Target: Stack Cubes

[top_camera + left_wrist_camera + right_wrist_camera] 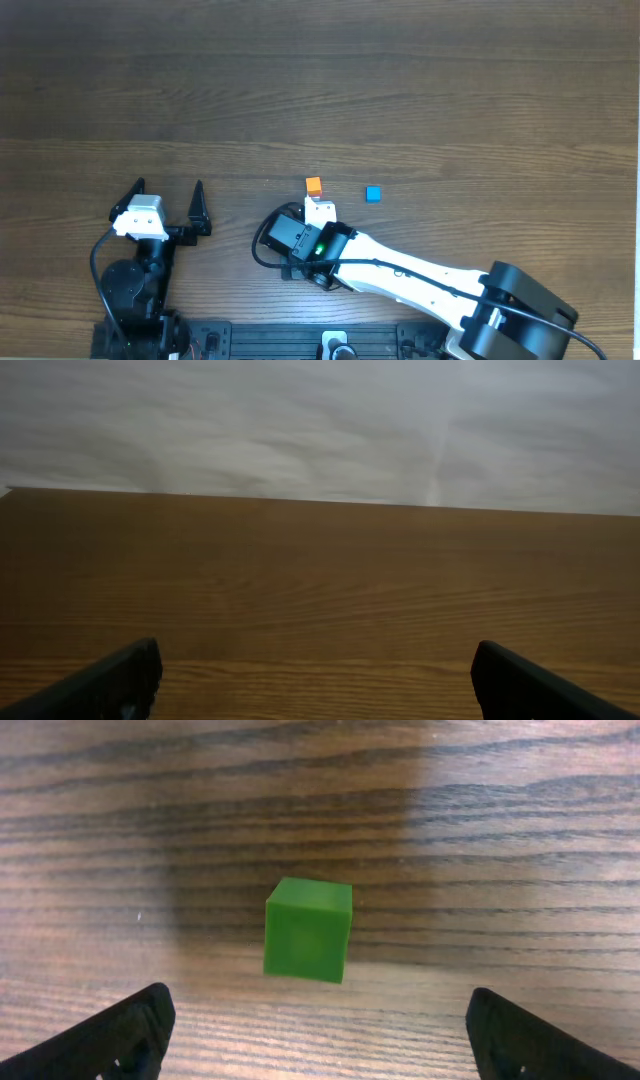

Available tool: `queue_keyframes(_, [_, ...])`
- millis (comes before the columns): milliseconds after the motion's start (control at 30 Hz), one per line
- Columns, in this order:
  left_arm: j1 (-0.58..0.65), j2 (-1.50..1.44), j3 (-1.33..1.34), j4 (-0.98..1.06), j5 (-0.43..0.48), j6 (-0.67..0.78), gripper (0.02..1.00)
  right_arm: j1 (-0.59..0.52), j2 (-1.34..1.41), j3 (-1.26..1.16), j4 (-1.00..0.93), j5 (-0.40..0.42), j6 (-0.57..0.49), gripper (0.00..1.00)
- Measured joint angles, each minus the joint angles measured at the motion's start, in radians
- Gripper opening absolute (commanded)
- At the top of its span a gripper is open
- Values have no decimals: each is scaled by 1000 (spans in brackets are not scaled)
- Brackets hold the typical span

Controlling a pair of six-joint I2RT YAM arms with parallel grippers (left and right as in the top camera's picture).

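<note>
A green cube (308, 930) rests on the wooden table, just ahead of the gap between my right gripper's (318, 1025) wide-open fingers; nothing is held. In the top view the right arm's wrist (300, 238) hangs over the table's middle, pointing down. Just beyond it lie a small orange cube (313, 186) and, to its right, a blue cube (373, 193), apart from each other. My left gripper (167, 200) sits at the near left, open and empty, with its dark fingertips (120, 680) over bare wood.
The wooden table (320, 80) stretches bare across the far half and both sides. The arms' bases and a black rail (300, 340) run along the near edge. Black cables loop beside each arm.
</note>
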Motion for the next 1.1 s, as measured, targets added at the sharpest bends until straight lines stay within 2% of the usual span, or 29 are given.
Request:
queue_keyframes(100, [0,0,0,0,0,0,1000,3,20,3,1,8,18,901])
queue_keyframes(367, [0,0,0,0,0,0,1000,3,65,3,25,24,41,772])
queue_keyframes(600, [0,0,0,0,0,0,1000,3,80,3,39,26,42,700])
queue_keyframes(900, [0,0,0,0,0,0,1000,3,99,3,61,31,42,663])
queue_keyframes(1100, [0,0,0,0,0,0,1000,3,116,4,85,32,42,590])
